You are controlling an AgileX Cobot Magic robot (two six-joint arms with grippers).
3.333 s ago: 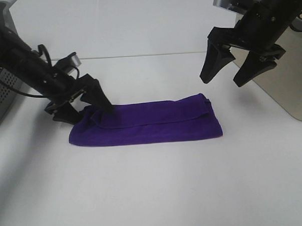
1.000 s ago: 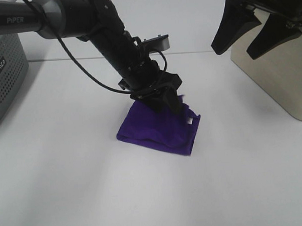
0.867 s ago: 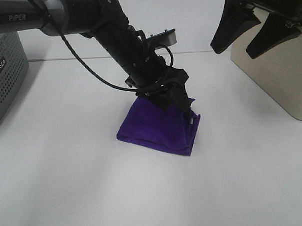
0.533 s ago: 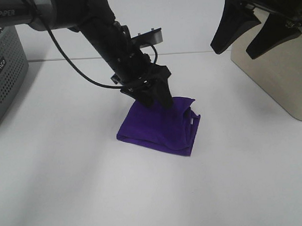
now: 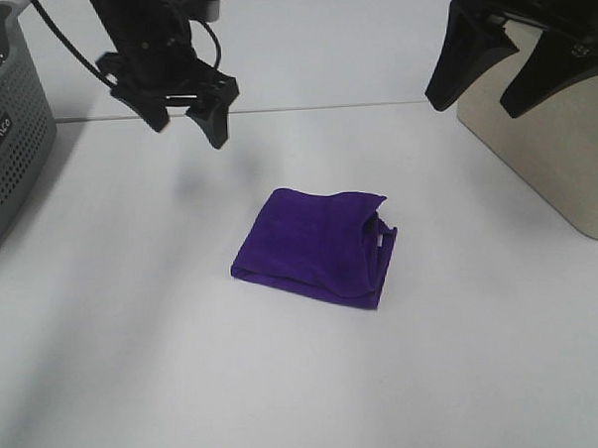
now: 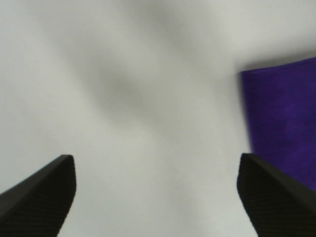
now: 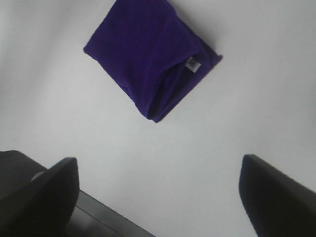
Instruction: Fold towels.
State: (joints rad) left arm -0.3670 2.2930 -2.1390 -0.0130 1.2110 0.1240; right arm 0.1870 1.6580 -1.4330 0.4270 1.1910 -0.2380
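the big white table (image 5: 137, 370) takes up most of the high view. on its left side stands a grey plastic basket with little holes (image 5: 8, 147). on its right side stands a smooth beige bin (image 5: 554, 143).

the black left arm's claw (image 5: 187, 117) hangs in the air above the table, near the back and off to the left of the cloth. its two fingers are spread apart and hold nothing. the wrist view shows both finger tips wide apart with bare table between them.

the black right arm's claw (image 5: 506, 66) is up high on the right, in front of the beige bin. its fingers are spread apart too, and nothing is in them.

the soft deep purple towel (image 5: 320, 245) lies flat in the middle of the table, well apart from both claws and both containers. it is folded into a small, thick, nearly square packet with layers stacked up. a tiny white tag (image 5: 378, 238) peeks out at its right edge, where the layers gape open a bit.

it looks like the folding is mostly done. the open edge on the right is a little messy, so maybe a pat or a tidy is left. it may also go into a basket, but that is only a guess.
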